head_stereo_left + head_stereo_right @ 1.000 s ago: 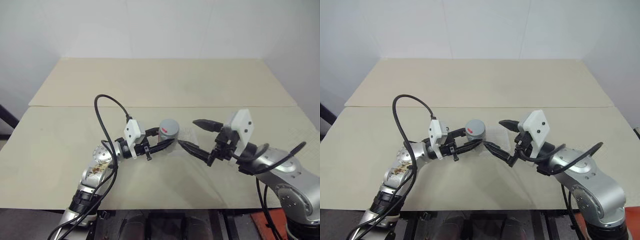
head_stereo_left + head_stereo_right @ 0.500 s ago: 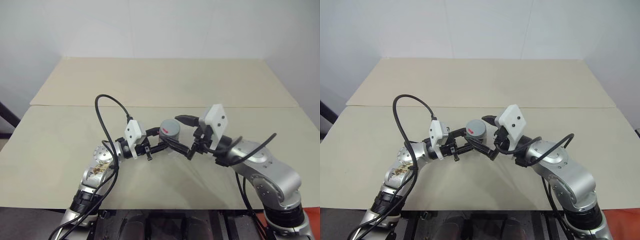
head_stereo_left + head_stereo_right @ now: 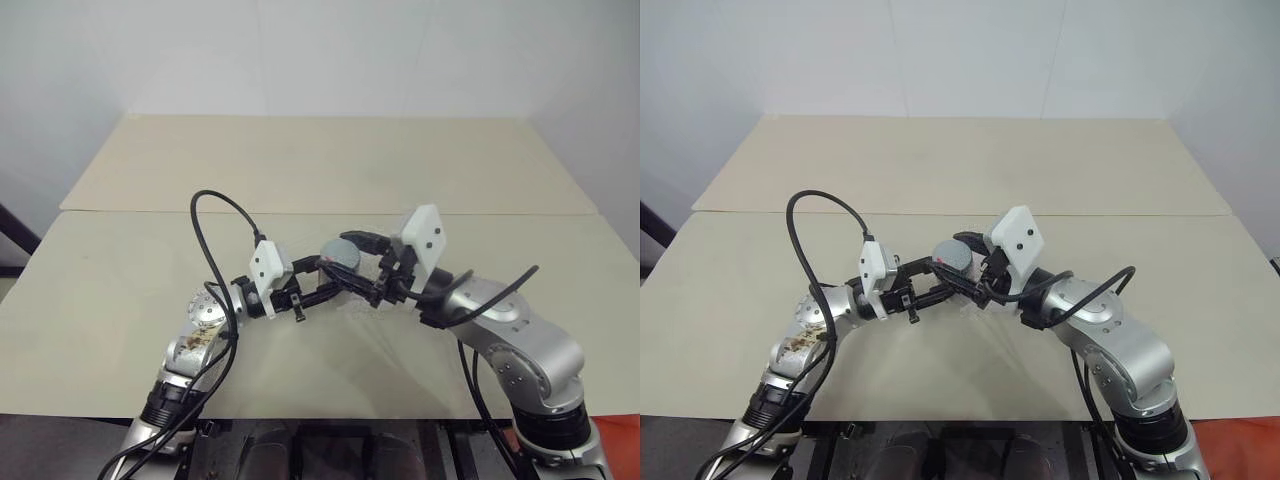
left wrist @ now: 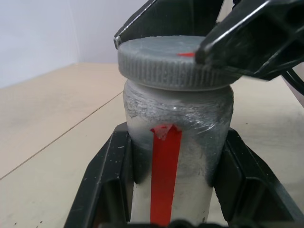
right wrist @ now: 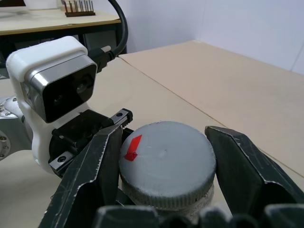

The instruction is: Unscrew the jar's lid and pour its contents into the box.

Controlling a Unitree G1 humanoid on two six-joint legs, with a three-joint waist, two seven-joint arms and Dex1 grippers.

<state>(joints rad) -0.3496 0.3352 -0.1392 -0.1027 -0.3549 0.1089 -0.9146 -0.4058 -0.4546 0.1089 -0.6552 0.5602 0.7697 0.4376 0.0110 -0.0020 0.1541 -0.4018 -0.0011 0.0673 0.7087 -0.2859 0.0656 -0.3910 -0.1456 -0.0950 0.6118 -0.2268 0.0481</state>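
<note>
Pincers are meeting over the middle of the near half of the beige surface (image 3: 150, 180), and both are gripping the same thing. On the left, the left pincer (image 3: 322, 277) is reaching rightward, roughly level, its two black fingers (image 4: 109, 171) closed against the sides of the jar (image 4: 178, 156). The jar is standing upright between those fingers, its red stripe facing the left wrist camera, and its silvery wall is looking scuffed just under the cap. A black cable (image 3: 215, 235) is looping up and over the left arm, on the left of the jar.

Sitting on top of the jar is the grey lid (image 5: 166, 164), ribbed round its edge, with a small red mark on its flat top. It is still resting squarely on the jar, with no gap showing between the two.

Coming in from the right, the right pincer (image 3: 352, 268) is closing on the lid, one finger (image 5: 92, 171) pressing each side of the rim, so it is holding the lid rather than the jar's body. Its white camera housing (image 3: 424, 233) is tilting up just right of the jar.

Faint glints of clear plastic are showing on the surface under the pincers; the box's outline is too faint to place.
</note>
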